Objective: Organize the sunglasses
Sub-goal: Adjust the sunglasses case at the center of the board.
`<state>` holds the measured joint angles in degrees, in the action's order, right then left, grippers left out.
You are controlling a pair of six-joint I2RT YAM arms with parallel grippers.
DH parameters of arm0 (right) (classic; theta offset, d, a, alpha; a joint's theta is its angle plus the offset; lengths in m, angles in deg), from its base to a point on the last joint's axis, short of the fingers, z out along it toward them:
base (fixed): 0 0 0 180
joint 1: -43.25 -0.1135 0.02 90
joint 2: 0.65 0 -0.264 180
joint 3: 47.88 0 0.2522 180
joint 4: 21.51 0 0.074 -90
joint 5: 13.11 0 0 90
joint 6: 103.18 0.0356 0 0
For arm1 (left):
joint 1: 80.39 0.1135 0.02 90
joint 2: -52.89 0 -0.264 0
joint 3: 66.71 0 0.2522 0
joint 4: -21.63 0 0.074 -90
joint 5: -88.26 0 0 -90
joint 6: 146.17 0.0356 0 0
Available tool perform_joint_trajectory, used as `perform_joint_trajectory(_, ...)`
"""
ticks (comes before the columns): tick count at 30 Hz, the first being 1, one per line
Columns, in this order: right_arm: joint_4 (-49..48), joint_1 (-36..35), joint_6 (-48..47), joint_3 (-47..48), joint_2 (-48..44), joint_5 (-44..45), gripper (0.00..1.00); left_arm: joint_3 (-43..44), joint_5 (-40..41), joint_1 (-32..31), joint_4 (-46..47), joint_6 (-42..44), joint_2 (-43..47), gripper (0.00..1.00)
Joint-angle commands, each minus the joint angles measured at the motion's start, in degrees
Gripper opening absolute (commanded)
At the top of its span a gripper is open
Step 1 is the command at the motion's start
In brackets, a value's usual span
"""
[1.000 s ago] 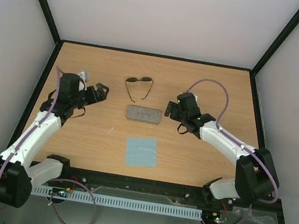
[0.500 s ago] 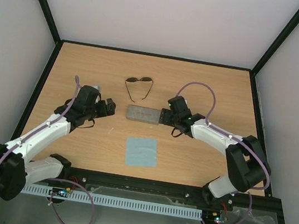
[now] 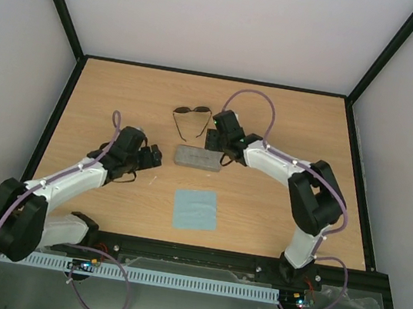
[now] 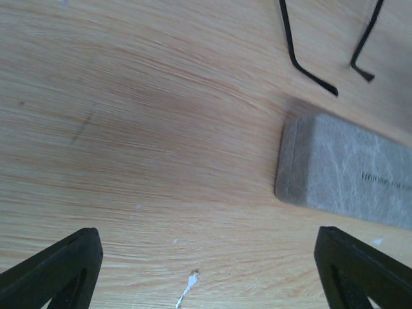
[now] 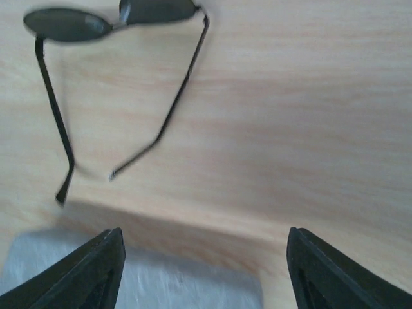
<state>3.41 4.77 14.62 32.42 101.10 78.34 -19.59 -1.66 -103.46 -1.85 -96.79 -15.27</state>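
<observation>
My left gripper (image 3: 153,154) sits low, jaws spread wide, pointing toward three o'clock; my right gripper (image 3: 214,135) reaches toward ten o'clock, jaws apart too, seemingly holding nothing

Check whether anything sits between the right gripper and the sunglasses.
Nothing visible does. In the right wrist view, only bare table separates the open right gripper from the temple tips of the sunglasses. The grey case lies at the gripper's near side, below the fingers, not in the path.

Table (image 3: 122,95) light wood grain, smooth; case (image 4: 351,170) grey felt-like, matt; sunglasses (image 5: 71,26) thin wire, glossy lenses.
</observation>
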Motion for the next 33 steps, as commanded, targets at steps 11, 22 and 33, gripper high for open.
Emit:
perform_joint_trajectory(11, -1.9, 3.7, -3.9, 4.4, 9.2, -4.4, 0.5, 0.6, 0.6, -7.6, 9.8, -5.2, -12.6, 0.53)
perform_joint_trajectory(22, -7.2, 3.3, -2.1, -9.1, 3.0, -8.8, 0.45, 6.2, 2.5, -8.1, 12.3, -4.8, -22.9, 0.46)
perform_joint_trajectory(33, -5.8, -2.0, -1.2, -14.6, -4.5, -8.1, 0.46, 12.0, 2.0, -8.1, 13.9, -3.7, -30.3, 0.43)
